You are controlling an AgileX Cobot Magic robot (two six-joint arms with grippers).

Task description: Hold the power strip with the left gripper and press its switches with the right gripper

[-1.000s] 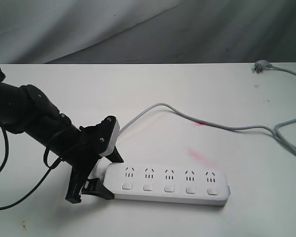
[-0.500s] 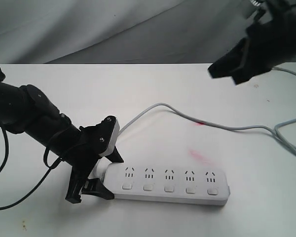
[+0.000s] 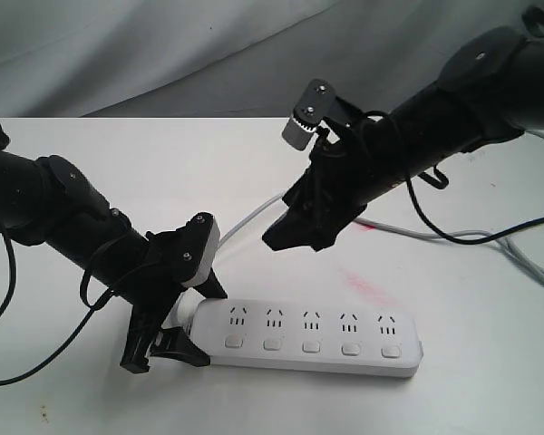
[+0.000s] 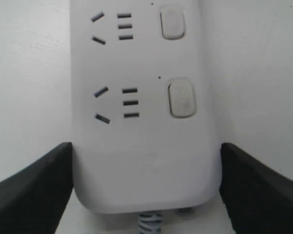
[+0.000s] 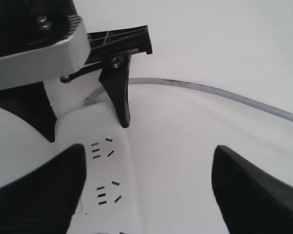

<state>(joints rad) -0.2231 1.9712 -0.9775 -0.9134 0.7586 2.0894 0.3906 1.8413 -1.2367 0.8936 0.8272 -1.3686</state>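
White tabletop (image 3: 490, 390), grey drape behind. Power strip (image 3: 313, 337) lies flat; my left gripper (image 3: 208, 324) clamps its cord end. My right gripper (image 3: 295, 237) just swung in above strip, fingers now spread, empty. Switches (image 3: 310, 346) untouched; pressing can start once I descend.

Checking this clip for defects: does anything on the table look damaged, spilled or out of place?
Only a pink smear on the table beside the strip, on its socket side; it looks like a stain. The strip lies flat and looks undamaged.
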